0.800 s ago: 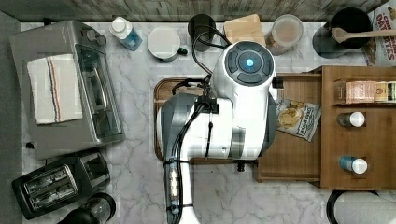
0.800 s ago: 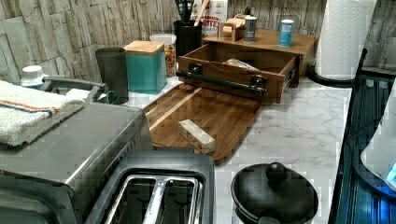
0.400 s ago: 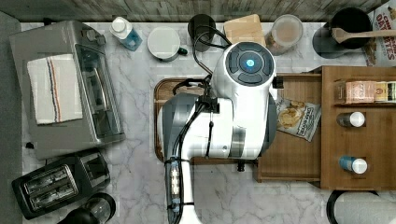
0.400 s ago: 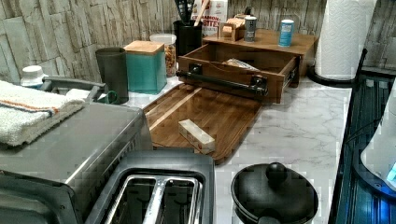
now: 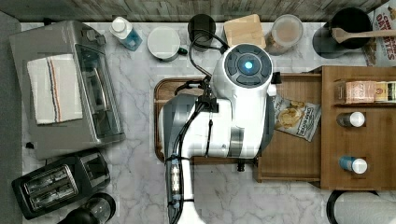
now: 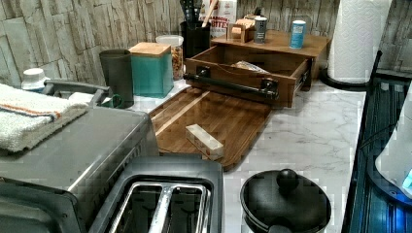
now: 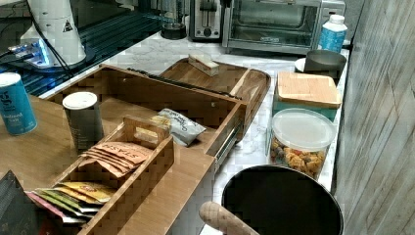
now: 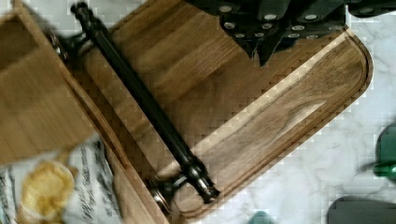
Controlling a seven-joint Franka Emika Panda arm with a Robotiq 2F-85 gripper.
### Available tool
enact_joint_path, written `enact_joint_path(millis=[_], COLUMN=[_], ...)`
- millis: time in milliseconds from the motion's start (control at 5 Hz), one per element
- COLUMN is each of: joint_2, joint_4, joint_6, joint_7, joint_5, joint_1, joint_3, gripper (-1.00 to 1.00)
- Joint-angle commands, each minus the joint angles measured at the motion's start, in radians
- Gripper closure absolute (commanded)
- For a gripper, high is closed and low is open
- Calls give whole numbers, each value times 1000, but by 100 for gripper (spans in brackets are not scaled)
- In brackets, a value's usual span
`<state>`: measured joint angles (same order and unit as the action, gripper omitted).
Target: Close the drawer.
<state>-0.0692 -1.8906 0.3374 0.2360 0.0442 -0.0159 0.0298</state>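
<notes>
I am hovering my tool, fingers pressed together, beside the black handle of the open drawer, over the wooden tray, risking glancing off that round bar.

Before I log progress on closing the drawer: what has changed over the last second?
Nothing visibly changed. The drawer is open as before, with the snack bag inside, and the arm hangs over the tray in the same place.
</notes>
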Motion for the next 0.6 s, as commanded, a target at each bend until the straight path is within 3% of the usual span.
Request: enact_joint_path(millis=[200,600], joint_2=[9,-4], joint_4=[-152,-312], joint_6=[168,371], joint_7=[359,360], joint_5=[-50,-161], joint_1=[29,78], joint_3=[-41,-67], gripper=[100,100])
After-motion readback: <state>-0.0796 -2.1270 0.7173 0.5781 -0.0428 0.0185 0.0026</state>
